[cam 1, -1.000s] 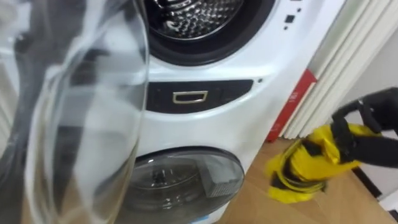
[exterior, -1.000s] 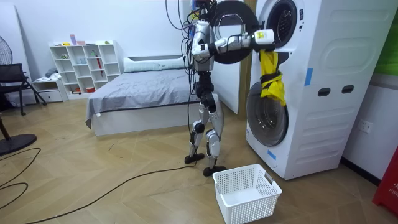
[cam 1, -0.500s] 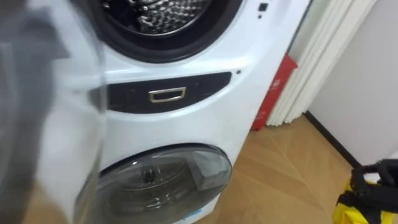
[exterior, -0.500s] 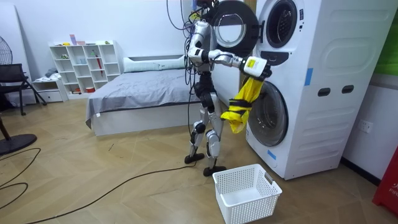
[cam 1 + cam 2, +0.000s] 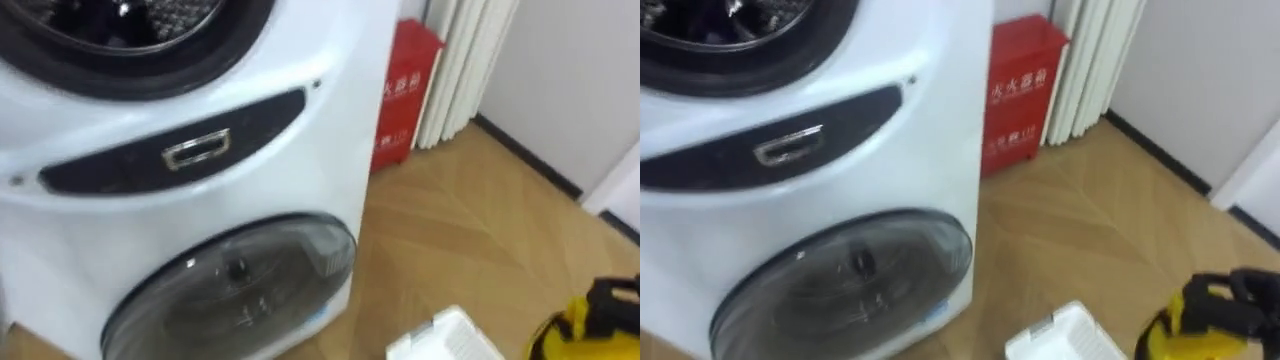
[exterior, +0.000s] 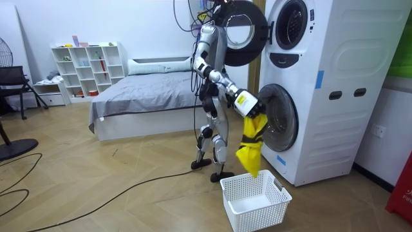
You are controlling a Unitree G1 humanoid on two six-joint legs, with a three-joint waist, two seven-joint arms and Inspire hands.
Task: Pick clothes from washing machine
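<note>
One white shelf unit (image 6: 87,67) stands against the back wall at the room view's left, with a grey-covered bed (image 6: 148,96) beside it. The robot stands upright on the wood floor (image 6: 96,187) between the bed and the washing machine (image 6: 335,84), facing the machine. Its right arm reaches forward and down. The right hand (image 5: 612,297) is closed round the top of a yellow garment (image 6: 250,145), with dark fingers curled over the cloth. The garment hangs free below the hand, outside the machine. Its lower end is level with the far rim of a white basket (image 6: 264,216); contact cannot be judged. The basket sits on the floor near the machine's lower front. The machine is two units stacked. The upper door (image 6: 241,32) is swung open toward the robot, and the drum behind it looks dark. The lower door (image 5: 235,290) is shut. A red box (image 5: 405,95) stands on the floor past the machine's side.
</note>
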